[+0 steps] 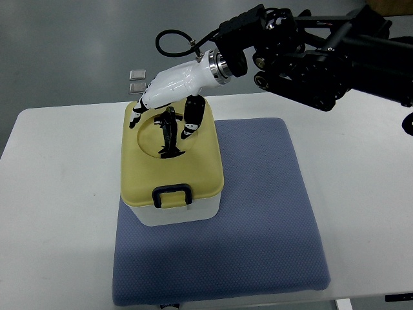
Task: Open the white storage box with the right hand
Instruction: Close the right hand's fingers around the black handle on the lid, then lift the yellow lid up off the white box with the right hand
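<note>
Over the yellow plastic lid of the white storage box, the right hand moves, fingers loosely spread, holding nothing; they may slip off the smooth lid

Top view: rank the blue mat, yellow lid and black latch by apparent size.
1. Blue mat, largest.
2. Yellow lid of the white storage box, under the right hand.
3. Black latch, smallest.

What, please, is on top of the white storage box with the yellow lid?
The right hand reaches over the yellow lid of the white storage box, fingers either side of its black handle. The closed lid hides the contents.
</note>
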Controlling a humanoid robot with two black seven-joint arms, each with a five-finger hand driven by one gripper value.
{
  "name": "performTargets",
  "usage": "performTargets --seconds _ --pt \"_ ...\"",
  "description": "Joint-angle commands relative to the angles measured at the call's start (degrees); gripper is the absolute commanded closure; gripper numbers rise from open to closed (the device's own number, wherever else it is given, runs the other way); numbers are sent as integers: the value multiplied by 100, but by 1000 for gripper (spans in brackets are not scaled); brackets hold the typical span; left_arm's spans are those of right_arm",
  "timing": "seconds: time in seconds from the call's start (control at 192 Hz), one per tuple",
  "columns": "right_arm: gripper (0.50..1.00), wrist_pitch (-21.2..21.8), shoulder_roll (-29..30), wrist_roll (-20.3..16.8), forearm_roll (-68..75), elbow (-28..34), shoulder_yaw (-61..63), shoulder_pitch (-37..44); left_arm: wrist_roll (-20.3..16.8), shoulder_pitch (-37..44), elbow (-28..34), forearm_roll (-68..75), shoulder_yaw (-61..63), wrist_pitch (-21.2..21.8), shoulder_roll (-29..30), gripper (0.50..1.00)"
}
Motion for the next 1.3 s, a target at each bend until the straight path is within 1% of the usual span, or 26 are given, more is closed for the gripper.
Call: performTargets --seconds 0.0,0.114,0.224,0.271,0.338,0.406,0.531,0.588,0.645,0.682,0.723,0.754,0.775,0.78,0.791,0.806,0.853,0.858,0.9,0.916,1.02,1.296 --pt "673 -2 -2 -1 -2 -1 0 -9 -1 0 0 0 0 0 0 500" --pt "699 -2 -10 -1 -2 -9 0 -9 -1 0 0 0 0 0 0 500" --pt "709 -2 -19 -1 -2 -18 -8 -35 -1 0 0 0 0 0 0 500" --pt "738 -2 -28 -1 -2 -18 -8 -62 -1 0 0 0 0 0 0 500" --pt "746 -10 -28 -1 -2 -18 -8 -62 -1 0 0 0 0 0 0 500" --pt "769 -45 -19 -1 -2 -18 -8 -71 -1 0 0 0 0 0 0 500" --pt "781 -125 -28 -1 -2 -18 -8 -62 -1 0 0 0 0 0 0 500" --pt "812 -142 -28 -1 -2 -18 -8 -71 -1 0 0 0 0 0 0 500" --pt "820 -142 -28 -1 -2 -18 -8 -62 -1 0 0 0 0 0 0 500" --pt "848 -142 -28 -1 -2 -18 -8 -62 -1 0 0 0 0 0 0 500" --pt "850 -151 -28 -1 -2 -18 -8 -62 -1 0 0 0 0 0 0 500" --pt "863 -151 -28 -1 -2 -18 -8 -62 -1 0 0 0 0 0 0 500" --pt "883 -151 -28 -1 -2 -18 -8 -62 -1 0 0 0 0 0 0 500" --pt "895 -151 -28 -1 -2 -18 -8 -62 -1 0 0 0 0 0 0 500" --pt "895 -151 -28 -1 -2 -18 -8 -62 -1 0 0 0 0 0 0 500" --pt "916 -151 -28 -1 -2 -18 -8 -62 -1 0 0 0 0 0 0 500" --pt "948 -151 -37 -1 -2 -18 -8 -53 -1 0 0 0 0 0 0 500" --pt "959 -151 -37 -1 -2 -18 -8 -53 -1 0 0 0 0 0 0 500" --pt "975 -160 -37 -1 -2 -18 -8 -53 -1 0 0 0 0 0 0 500" --pt "991 -177 -45 -1 7 -18 -8 -44 -1 0 0 0 0 0 0 500" --pt "1000 -239 -46 -1 15 -9 -8 -27 -1 0 0 0 0 0 0 500" --pt "1000 -248 -107 -1 51 -9 44 35 -1 0 0 0 0 0 0 500"
